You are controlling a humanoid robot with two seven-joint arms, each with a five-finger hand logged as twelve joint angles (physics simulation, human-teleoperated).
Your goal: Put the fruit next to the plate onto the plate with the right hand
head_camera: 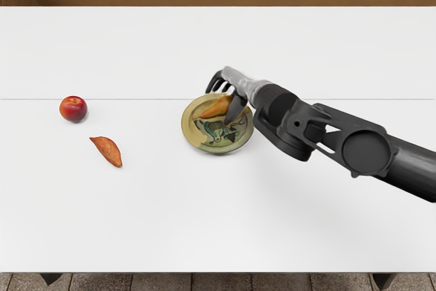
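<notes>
Looking down at the white table [204, 223], we find the orange fruit [214, 109] at the far half of the plate [197, 140], inside its rim. We cannot tell whether it touches the dish or hangs just clear of it. It is an elongated, tapered piece. Its long axis runs on a slant from lower left to upper right, with the narrow tip pointing left toward the plate's rim and the thicker end tucked into the right hand [231, 90]. That hand is around it: the dark thumb [236, 107] lies across the near side of the thick end, while the fingers [216, 85] curl over it from the far side. The right arm [361, 148] comes in from the right edge, low over the table, with the wrist level with the plate's right rim and the palm turned left. Well to the left, a red round fruit [73, 108] and a second orange tapered piece [106, 150] lie apart from each other and far from the plate. Bare tabletop surrounds the dish on its near, far and left sides, and the table's near edge lies well away.
</notes>
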